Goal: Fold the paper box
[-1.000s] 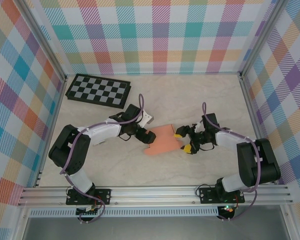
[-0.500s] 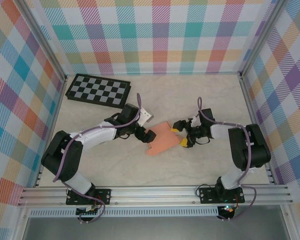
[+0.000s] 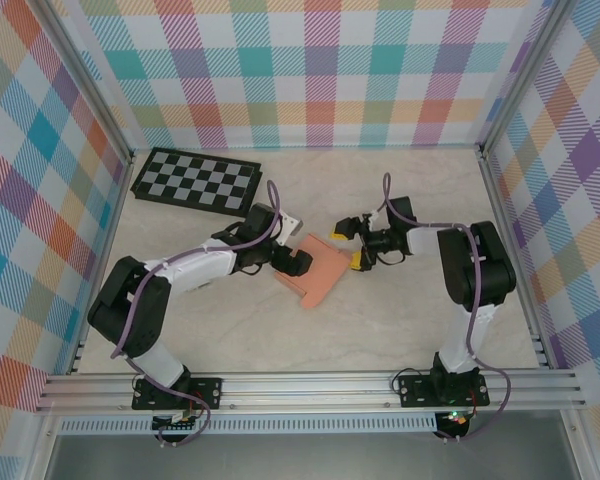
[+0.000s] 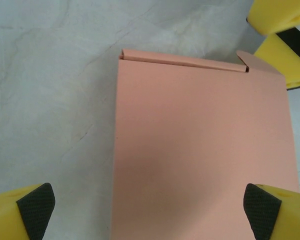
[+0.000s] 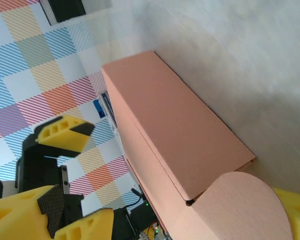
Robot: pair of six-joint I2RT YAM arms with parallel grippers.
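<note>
Paper box (image 3: 318, 272) lies flat on the tabletop (image 3: 400, 330) between our claws. It slid and turned in the last second (both arms followed). Left claw (image 3: 290, 260) straddles its end, jaws wide, gripping nothing. Right claw (image 3: 351, 246) is open just beside it. We reckon the rounded flap (image 5: 240, 205) is still untucked.

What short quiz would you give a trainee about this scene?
1. True or false: the box lies on the checkerboard.
2. Where does the checkerboard lie? A: far left corner. B: near right corner. C: middle.
3. Fill in: the left claw and the right claw are both ___.

Key: 1 false, the box lies apart from it, between the claws; 2 A; 3 open.
</note>
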